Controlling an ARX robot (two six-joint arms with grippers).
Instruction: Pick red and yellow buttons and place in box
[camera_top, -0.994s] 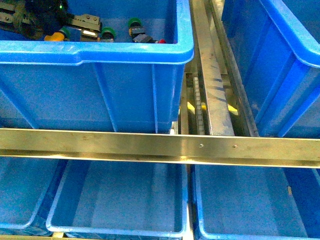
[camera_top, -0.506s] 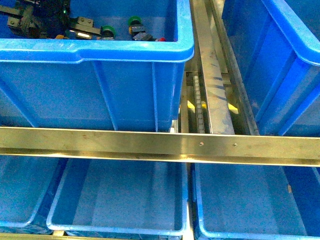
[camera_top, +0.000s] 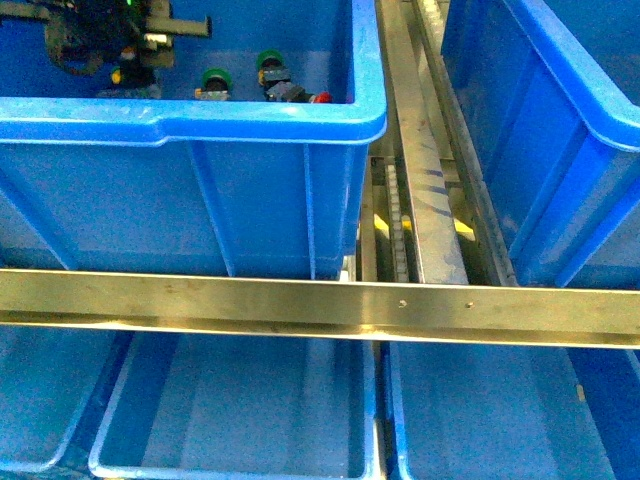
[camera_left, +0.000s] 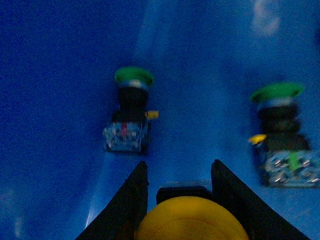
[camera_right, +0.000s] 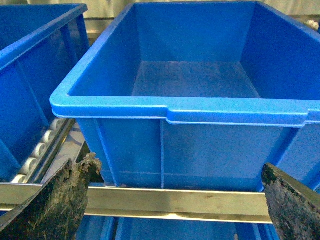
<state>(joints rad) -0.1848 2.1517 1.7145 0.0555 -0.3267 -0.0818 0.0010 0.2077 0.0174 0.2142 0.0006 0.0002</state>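
Observation:
My left gripper (camera_top: 128, 60) is inside the upper left blue bin (camera_top: 190, 115), shut on the yellow button (camera_top: 117, 75). In the left wrist view the yellow cap (camera_left: 192, 220) sits between the two black fingers (camera_left: 132, 200), held above the bin floor. One red button (camera_top: 321, 97) lies by the bin's near right wall, its cap and dark body showing. The other red button is hidden. My right gripper (camera_right: 175, 200) is open and empty in front of an empty blue box (camera_right: 190, 107).
Two green-capped switches (camera_left: 132, 77) (camera_left: 277, 92) stand on the bin floor beyond the left gripper; they also show in the front view (camera_top: 215, 80) (camera_top: 268, 62). A metal rail (camera_top: 320, 305) crosses below the bin. Empty blue bins (camera_top: 235, 410) sit under it.
My left gripper has risen inside the bin with the yellow button in it. The green switches and the red button have stayed in place.

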